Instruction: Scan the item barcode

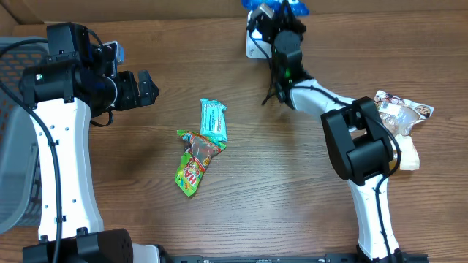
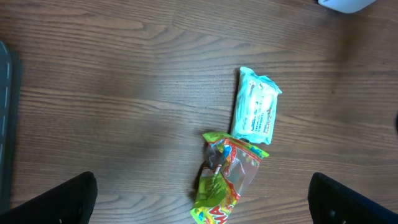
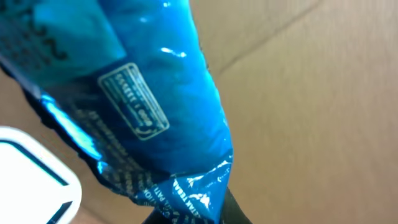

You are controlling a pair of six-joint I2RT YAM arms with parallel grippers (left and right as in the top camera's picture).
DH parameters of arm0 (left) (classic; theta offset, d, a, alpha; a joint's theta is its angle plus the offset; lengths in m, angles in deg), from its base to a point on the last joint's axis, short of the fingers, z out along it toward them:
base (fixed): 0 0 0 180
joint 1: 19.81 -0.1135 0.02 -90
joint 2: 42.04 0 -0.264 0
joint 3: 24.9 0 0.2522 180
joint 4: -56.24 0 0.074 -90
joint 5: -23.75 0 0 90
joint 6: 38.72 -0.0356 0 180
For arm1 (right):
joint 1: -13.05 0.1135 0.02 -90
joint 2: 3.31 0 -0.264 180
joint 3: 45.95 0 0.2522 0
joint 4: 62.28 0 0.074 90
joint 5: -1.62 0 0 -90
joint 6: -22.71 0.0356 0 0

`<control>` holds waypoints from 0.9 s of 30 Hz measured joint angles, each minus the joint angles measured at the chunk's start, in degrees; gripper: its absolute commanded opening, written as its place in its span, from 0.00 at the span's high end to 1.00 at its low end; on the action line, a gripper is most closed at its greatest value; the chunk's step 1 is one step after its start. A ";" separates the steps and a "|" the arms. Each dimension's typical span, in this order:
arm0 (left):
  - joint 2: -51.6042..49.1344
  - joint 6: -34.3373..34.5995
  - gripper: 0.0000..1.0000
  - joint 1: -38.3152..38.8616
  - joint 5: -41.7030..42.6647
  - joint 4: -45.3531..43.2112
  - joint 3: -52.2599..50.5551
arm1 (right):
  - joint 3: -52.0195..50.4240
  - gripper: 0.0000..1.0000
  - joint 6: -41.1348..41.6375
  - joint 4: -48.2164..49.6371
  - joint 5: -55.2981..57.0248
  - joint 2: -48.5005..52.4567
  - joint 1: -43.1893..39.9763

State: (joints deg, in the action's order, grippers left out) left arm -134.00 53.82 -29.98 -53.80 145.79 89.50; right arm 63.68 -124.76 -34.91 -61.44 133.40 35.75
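Upper centre, our right gripper (image 1: pixel 276 17), clamped on the blue packet (image 3: pixel 155 93), may crumple its barcode; left gripper (image 1: pixel 151 89) jaws stand apart.

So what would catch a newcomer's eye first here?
The shiny blue packet, gripped in the right pincer at the top of the overhead view, beside a white device. Next, the mint-green packet and green-red candy bag lying touching mid-table, with the left pincer open nearby.

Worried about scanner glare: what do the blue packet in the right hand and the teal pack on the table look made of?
Blue packet: glossy plastic film, probably; bright highlights, crinkled seam. Teal pack: softer plastic wrap, seemingly duller, puffy.
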 measured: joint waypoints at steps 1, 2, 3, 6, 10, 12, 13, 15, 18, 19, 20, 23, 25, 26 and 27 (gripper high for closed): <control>0.00 0.00 0.00 0.00 0.00 0.02 0.00 | 0.90 0.96 0.15 -0.87 -0.85 0.00 -0.13; 0.00 0.00 0.00 0.00 0.00 0.00 0.00 | 2.08 0.96 0.50 -2.05 -1.90 0.00 -0.35; 0.00 0.00 0.00 0.02 0.00 0.00 0.00 | 2.86 0.96 0.74 -2.91 -2.91 0.00 -0.57; 0.00 0.00 0.00 0.00 0.00 0.00 0.00 | 4.02 0.96 1.33 -3.65 -5.70 0.00 -1.53; 0.00 0.00 0.01 0.00 0.00 0.00 0.00 | 4.22 0.96 1.95 -3.91 -7.43 0.46 -2.80; 0.00 0.00 0.01 0.00 0.00 0.00 0.00 | 4.31 0.96 1.99 -3.98 -7.91 1.31 -3.23; 0.00 0.00 0.00 0.02 0.00 0.02 0.00 | 4.31 0.96 2.01 -4.04 -8.13 1.88 -3.34; 0.00 0.00 0.00 0.00 0.00 0.02 0.00 | 4.31 0.96 2.03 -4.33 -8.35 3.08 -3.54; 0.00 -0.02 0.01 0.02 0.00 0.00 0.00 | 4.31 0.96 2.01 -4.35 -8.61 5.25 -3.58; 0.00 0.00 0.00 0.00 0.00 0.02 0.00 | 4.31 0.96 1.99 -4.37 -8.76 5.75 -3.58; 0.00 0.00 0.01 0.02 0.00 0.00 0.00 | 4.31 0.96 2.01 -4.33 -8.74 6.40 -3.58; 0.00 0.00 0.00 0.00 0.00 0.00 0.00 | 4.31 0.96 1.99 -4.33 -8.76 7.65 -3.58; 0.00 0.00 0.00 0.00 0.00 0.00 0.00 | 4.31 0.96 1.99 -4.33 -8.72 8.33 -3.61; 0.00 0.00 0.00 0.02 0.00 0.00 0.00 | 4.31 0.96 1.95 -4.33 -8.72 8.68 -3.61; 0.00 0.00 0.00 0.00 0.00 0.00 0.00 | 4.31 0.96 1.86 -4.35 -8.72 9.09 -3.65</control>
State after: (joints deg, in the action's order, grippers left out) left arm -134.00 53.82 -29.98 -53.80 145.79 89.50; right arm 67.99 -122.91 -39.26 -70.16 142.49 32.10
